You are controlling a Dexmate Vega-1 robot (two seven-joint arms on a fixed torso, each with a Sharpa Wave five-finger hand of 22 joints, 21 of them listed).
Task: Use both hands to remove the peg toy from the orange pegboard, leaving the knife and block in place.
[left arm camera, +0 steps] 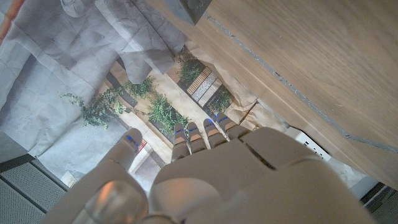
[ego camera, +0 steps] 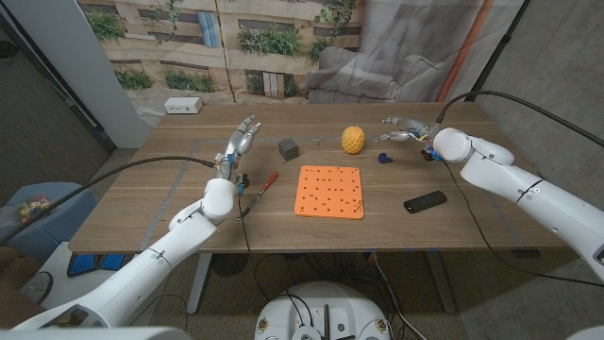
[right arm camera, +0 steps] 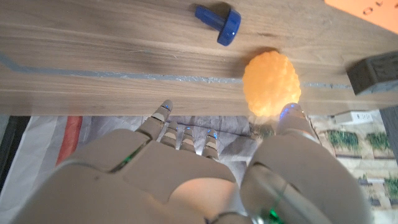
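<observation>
- The small blue peg toy point(ego camera: 384, 158) lies on its side on the wooden bench point(ego camera: 189, 212), off the pegboard, between the board and the bench's far right corner. In the right wrist view point(right arm camera: 219, 22) its long axis runs from a thin stem to a wider round cap; the cap end points toward the yellow ball.
- The flat square orange pegboard point(ego camera: 329, 192) lies near the middle of the bench, with small dark holes in it.
- The knife with a red handle point(ego camera: 259, 194) lies beside the board's left edge, slanted.
- The dark grey block point(ego camera: 289, 149) stands behind the board, toward the far edge.
- The bumpy yellow ball point(ego camera: 353, 140) stands to the right of the block.
- A black phone point(ego camera: 425, 202) lies right of the board.
- The left hand point(ego camera: 240, 146) is raised near the block, its fingers point(left arm camera: 196, 134) straight, close together, holding nothing.
- The right hand point(ego camera: 408, 129) is just right of the yellow ball, fingers point(right arm camera: 163, 114) spread, empty.
</observation>
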